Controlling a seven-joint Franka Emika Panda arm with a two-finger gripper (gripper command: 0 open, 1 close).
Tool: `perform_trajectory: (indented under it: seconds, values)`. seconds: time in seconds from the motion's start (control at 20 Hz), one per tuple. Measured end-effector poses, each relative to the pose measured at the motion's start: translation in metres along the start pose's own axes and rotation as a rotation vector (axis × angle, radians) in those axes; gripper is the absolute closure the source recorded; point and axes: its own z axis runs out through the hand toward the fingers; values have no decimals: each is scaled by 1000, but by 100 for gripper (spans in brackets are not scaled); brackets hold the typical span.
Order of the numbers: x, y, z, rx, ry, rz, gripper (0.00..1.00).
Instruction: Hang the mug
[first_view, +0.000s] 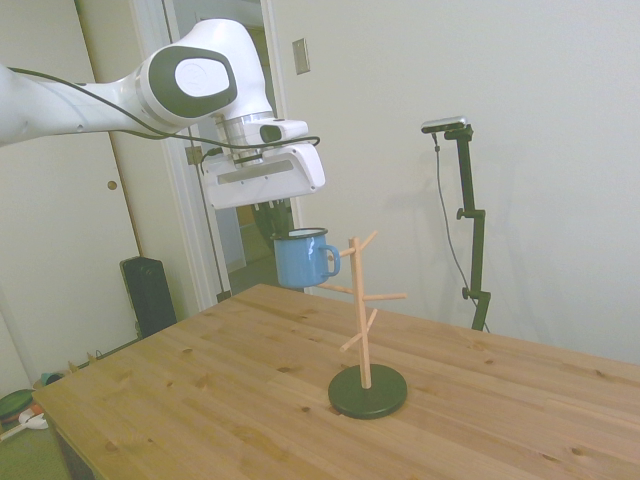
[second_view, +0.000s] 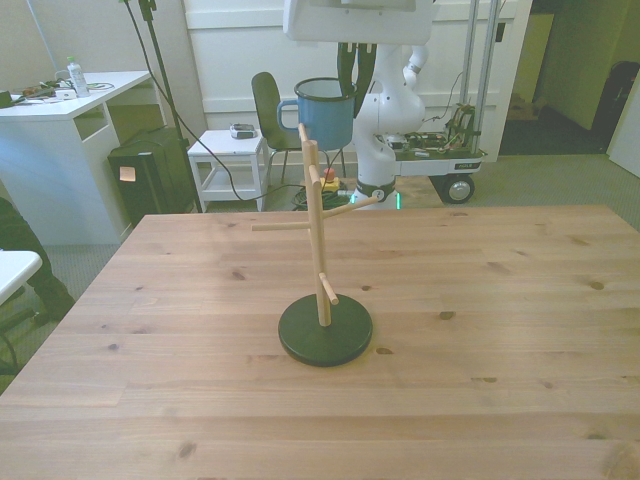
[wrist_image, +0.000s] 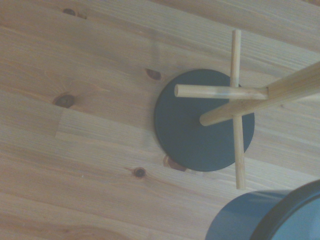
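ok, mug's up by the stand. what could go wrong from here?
1. The gripper holds the mug by its rim only, so it may slip or swing.
2. The handle sits close to an upper peg; a slight misalignment could bump the peg instead of threading it.
3. A push could tip the peg stand on its round base.

Side and front cameras watch from off the table, the wrist camera looks straight down; all share the peg stand (first_view: 364, 330) (second_view: 320, 250) (wrist_image: 235, 107).
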Motion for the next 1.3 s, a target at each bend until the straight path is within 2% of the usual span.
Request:
perform_trajectory:
  seconds: [0.55,1.3]
  values:
    - [21,-24,6,0,2,12,100]
    - [40,-34,8,-1,6,33,100]
